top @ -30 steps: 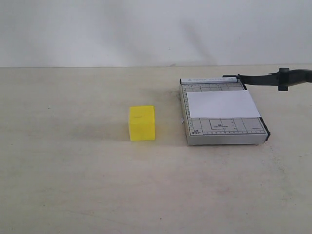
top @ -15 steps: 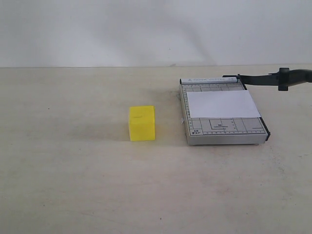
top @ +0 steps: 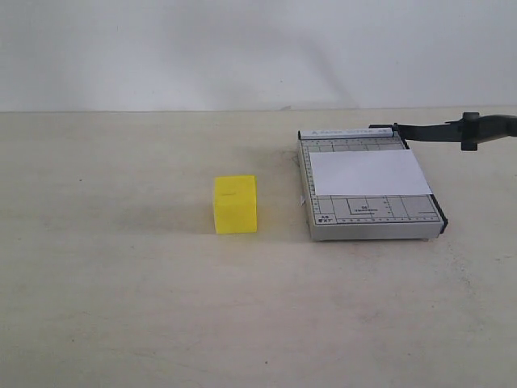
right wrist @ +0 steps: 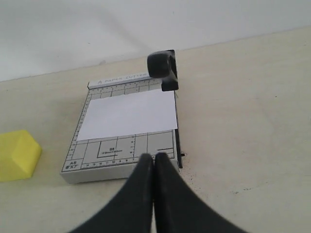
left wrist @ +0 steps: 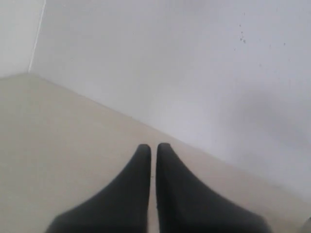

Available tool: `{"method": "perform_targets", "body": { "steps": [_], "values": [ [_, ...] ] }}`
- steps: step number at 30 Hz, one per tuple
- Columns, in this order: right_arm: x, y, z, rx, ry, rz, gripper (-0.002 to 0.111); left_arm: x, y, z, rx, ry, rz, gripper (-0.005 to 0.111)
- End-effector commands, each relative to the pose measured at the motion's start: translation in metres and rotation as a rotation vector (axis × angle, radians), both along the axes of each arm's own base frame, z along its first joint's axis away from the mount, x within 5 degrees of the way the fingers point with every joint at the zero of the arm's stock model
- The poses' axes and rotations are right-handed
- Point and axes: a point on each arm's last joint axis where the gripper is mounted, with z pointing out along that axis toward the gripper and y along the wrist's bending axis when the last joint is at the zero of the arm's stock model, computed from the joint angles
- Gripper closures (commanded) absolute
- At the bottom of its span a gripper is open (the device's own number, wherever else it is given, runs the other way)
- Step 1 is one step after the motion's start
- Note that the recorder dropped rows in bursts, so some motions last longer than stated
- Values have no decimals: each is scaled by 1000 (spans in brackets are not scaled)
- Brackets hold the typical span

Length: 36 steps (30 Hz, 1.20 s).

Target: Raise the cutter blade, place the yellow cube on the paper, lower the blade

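- Pale beige bench [top: 121, 307] runs back to a plain white wall [top: 242, 48].
- The cube [top: 235, 204], bright yellow, sits on the bare bench left of the cutter, clearly apart from it and touching nothing else.
- The grey gridded base [top: 376, 217] lies flat on the right half of the bench.
- The paper [top: 369, 173], white and blank, lies flat across the middle of the base. Ruled strips of grey show along its far and near sides.
- The blade [top: 428, 131] is lifted off the base, hinged at the far right corner. In the exterior view its black lever runs out to the right edge, with the thick handle [top: 485, 129] at its end.
- In the right wrist view the handle [right wrist: 163, 68] shows end-on above the far corner of the paper [right wrist: 129, 115], and the cube [right wrist: 17, 155] shows beside the base [right wrist: 121, 153].
- The right gripper [right wrist: 154, 158] is closed with its two dark fingers pressed together, holding nothing. Its tips appear over the near edge of the base; I cannot tell their height above it.
- The left gripper [left wrist: 153, 148] is also closed and empty, with only a thin slit between its fingers. It points at bare bench and wall.
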Motion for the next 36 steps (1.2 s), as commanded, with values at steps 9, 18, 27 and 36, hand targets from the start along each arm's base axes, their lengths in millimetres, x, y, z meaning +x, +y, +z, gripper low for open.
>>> {"method": "perform_targets", "body": {
  "steps": [9, 18, 27, 36],
  "values": [
    [39, 0, -43, -242, 223, 62, 108, 0, 0, 4, -114, -42, -2, 102],
    [60, -3, -73, -213, 339, -7, 108, 1, 0, 16, -19, -33, -4, 102],
    [60, -3, -73, -180, 341, -28, 108, 52, 1, 74, 255, 291, -59, 102],
    [60, -3, -74, -148, 347, -45, 108, 159, -39, 111, 311, 525, -377, 102]
  ]
}}
